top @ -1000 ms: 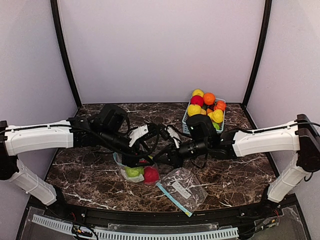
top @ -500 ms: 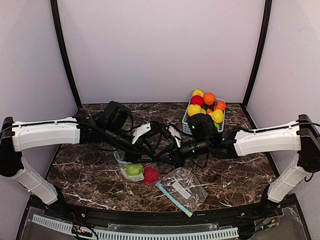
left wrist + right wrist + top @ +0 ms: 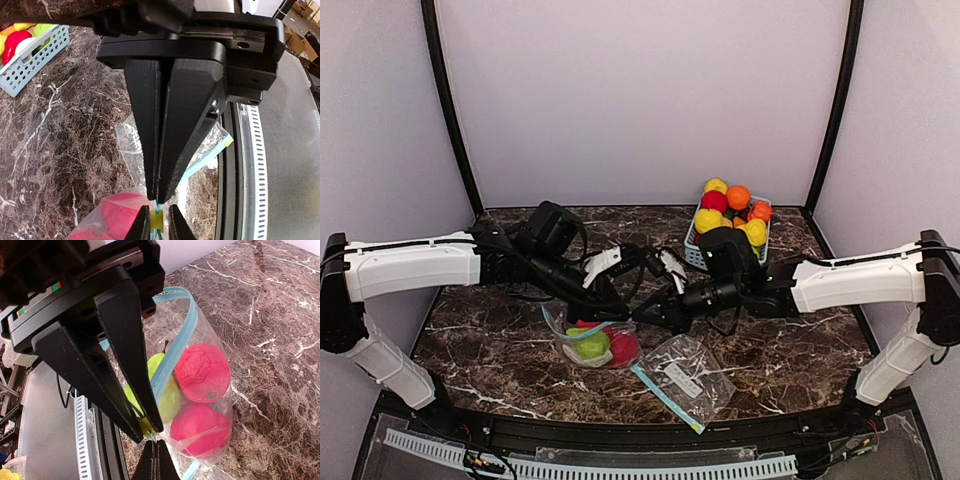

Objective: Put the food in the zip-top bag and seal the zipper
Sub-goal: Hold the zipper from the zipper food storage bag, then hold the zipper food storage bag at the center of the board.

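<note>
Lavender-walled booth [image 3: 640, 100], dark marbled surface [image 3: 800, 352]. Both arms reach in to the middle and meet over the zip-top bag [image 3: 556, 325], which sits near the front edge, left of centre. Light-blue basket [image 3: 31, 70] back right, piled with spare toy fruit, orange one [image 3: 738, 197] on top. Second, empty bag [image 3: 690, 375] lies flat just right of the filled one.

Food is in the bag: two red toy fruits [image 3: 202, 372] and a green one [image 3: 167, 390], touching each other. Blue zipper strip [image 3: 175, 340] bows out in a loop, so the mouth is not sealed.

Right hand [image 3: 149, 432]: fingers closed, pinching the zipper strip at one end. Left hand [image 3: 157, 192]: fingers pressed together tip to tip with the right, strip at their tips, looks like a pinch on the same end.

Step, as I read it: loading done, sealing starting. Next move likely calls for one hand to anchor that end while the other runs along the strip, pressing the tracks shut, with the bag kept taut and the fruit clear of the zipper.
</note>
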### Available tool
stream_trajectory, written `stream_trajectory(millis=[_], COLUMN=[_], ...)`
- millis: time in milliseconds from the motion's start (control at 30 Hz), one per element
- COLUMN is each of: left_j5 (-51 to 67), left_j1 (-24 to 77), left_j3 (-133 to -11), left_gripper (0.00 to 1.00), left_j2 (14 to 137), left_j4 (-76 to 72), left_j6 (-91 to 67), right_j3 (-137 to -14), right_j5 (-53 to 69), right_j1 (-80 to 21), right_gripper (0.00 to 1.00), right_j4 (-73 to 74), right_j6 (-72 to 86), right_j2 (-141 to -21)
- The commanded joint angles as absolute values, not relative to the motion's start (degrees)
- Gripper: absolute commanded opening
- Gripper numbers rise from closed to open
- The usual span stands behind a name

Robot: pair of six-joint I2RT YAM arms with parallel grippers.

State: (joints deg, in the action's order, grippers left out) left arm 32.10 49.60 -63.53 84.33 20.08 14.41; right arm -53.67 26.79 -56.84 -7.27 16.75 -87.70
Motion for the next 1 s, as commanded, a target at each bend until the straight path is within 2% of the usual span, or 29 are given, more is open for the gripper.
stream_trajectory(millis=[0,133,333,467,500,667,733,833,967], left_j5=[32.96,32.95,31.42,31.85,32.64,35.49,35.81,35.8,35.83], left_j1=[49.48,49.48,49.47,49.46,49.43,49.33,49.39,49.27,49.12], left_j3=[-64.38,-64.39,-64.0,-63.66,-63.51,-62.84,-62.69,-62.58,-62.58], left_gripper=[0.07,0.01,0.01,0.01,0.01,0.01,0.01,0.01,0.01], left_j2=[84.87,84.84,84.45,83.78,83.72,83.22,83.18,83.09,82.93], left_j4=[23.38,23.31,23.32,22.56,21.88,20.18,19.81,19.77,19.8], left_j6=[13.76,12.86,12.13,10.63,10.28,7.86,7.38,7.07,6.92], right_j3=[-52.88,-52.33,-50.76,-50.33,-50.4,-50.21,-50.1,-50.39,-49.81], right_j5=[24.75,23.93,21.78,24.67,25.63,29.51,29.9,29.38,28.76], right_j1=[-56.3,-56.21,-56.12,-55.94,-55.96,-56.13,-56.48,-56.94,-57.05], right_gripper=[0.0,0.0,0.0,0.0,0.01,0.28,0.35,0.37,0.35], right_j4=[-10.37,-10.44,-10.82,-11.41,-11.42,-12.97,-13.85,-13.76,-14.35], right_j6=[16.35,16.27,16.06,16.28,16.4,17.84,18.02,17.7,17.74], right_j2=[-85.67,-85.2,-83.38,-83.01,-83.26,-85.66,-86.22,-87.17,-87.77])
